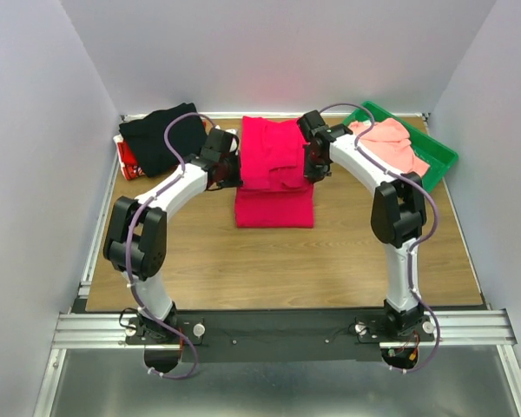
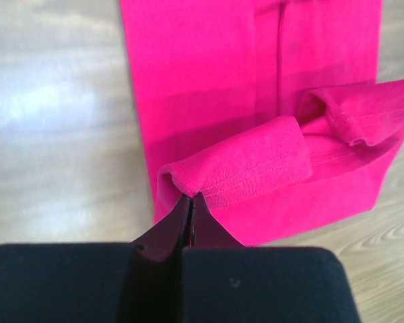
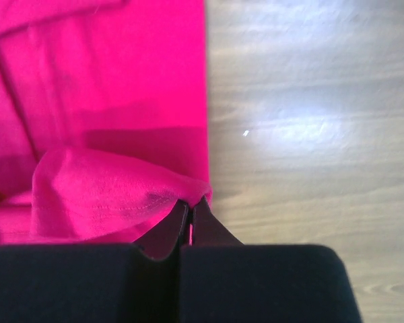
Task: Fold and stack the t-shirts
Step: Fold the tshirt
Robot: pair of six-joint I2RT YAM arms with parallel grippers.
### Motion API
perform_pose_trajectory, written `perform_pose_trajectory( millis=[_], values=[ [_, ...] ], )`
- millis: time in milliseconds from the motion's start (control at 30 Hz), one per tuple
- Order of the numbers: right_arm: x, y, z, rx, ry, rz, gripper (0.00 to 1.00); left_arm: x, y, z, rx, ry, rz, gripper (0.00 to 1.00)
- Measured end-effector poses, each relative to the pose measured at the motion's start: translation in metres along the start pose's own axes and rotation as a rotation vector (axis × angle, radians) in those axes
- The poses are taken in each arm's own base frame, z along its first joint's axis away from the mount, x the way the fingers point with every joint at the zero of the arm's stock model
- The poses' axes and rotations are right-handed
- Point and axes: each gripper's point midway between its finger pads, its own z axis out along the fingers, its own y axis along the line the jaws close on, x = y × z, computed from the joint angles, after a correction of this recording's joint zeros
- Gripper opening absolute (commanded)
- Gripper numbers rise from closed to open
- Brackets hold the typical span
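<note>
A crimson-magenta t-shirt lies partly folded at the middle back of the wooden bench. A black t-shirt is heaped at back left. A salmon-pink t-shirt rests in the green tray at back right. The left pincer is clamped on the crimson shirt's left edge, and the right pincer on its right edge.

The crimson t-shirt is soft matt knit cloth with a stitched hem. The table is smooth wood-grain with a slight sheen. The tray is green plastic.
</note>
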Motion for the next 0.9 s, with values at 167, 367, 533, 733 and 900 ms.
perform_pose_trajectory(
  millis=[167,367,533,733,900],
  values=[
    [-0.013,-0.011,0.011,0.012,-0.004,0.008,0.00,-0.024,-0.002,0.017,0.049,-0.025,-0.008,0.00],
    [-0.031,-0.015,0.027,0.016,-0.017,0.001,0.00,-0.037,-0.001,0.039,0.074,-0.019,-0.018,0.00],
    [-0.040,-0.015,0.042,0.020,-0.016,-0.008,0.00,-0.044,0.003,0.053,0.085,-0.013,-0.018,0.00],
    [-0.056,-0.012,0.053,0.002,-0.037,-0.009,0.09,-0.053,0.020,0.062,0.071,-0.018,-0.046,0.02],
    [-0.071,-0.008,0.053,-0.029,-0.063,0.006,0.76,-0.065,0.026,0.068,0.084,-0.033,-0.056,0.69]
  ],
)
